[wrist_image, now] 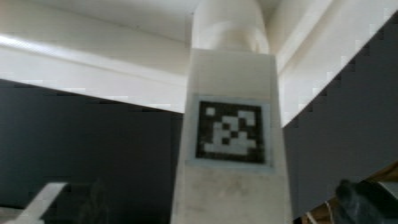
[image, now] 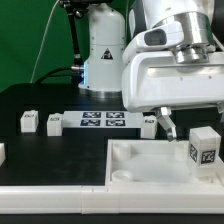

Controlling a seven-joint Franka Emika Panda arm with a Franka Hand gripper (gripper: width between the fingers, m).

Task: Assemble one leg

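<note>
A leg (image: 205, 148), a white block with a black-and-white tag, stands upright at the right end of the large square white piece (image: 140, 168). My gripper (image: 200, 125) hangs right over it, with one dark finger (image: 166, 128) to the exterior view's left of the leg. In the wrist view the leg (wrist_image: 231, 130) fills the middle. The gripper (wrist_image: 210, 205) straddles it, and the fingers (wrist_image: 361, 198) show at the corners with dark gaps on both sides of the leg. The jaws look open. Whether the leg sits in a corner recess is hidden.
The marker board (image: 103, 121) lies behind the large piece. Other legs lie on the black table at the exterior view's left (image: 29, 121) (image: 54, 122) and one by the board's right end (image: 150, 125). The arm's base (image: 100, 50) stands at the back.
</note>
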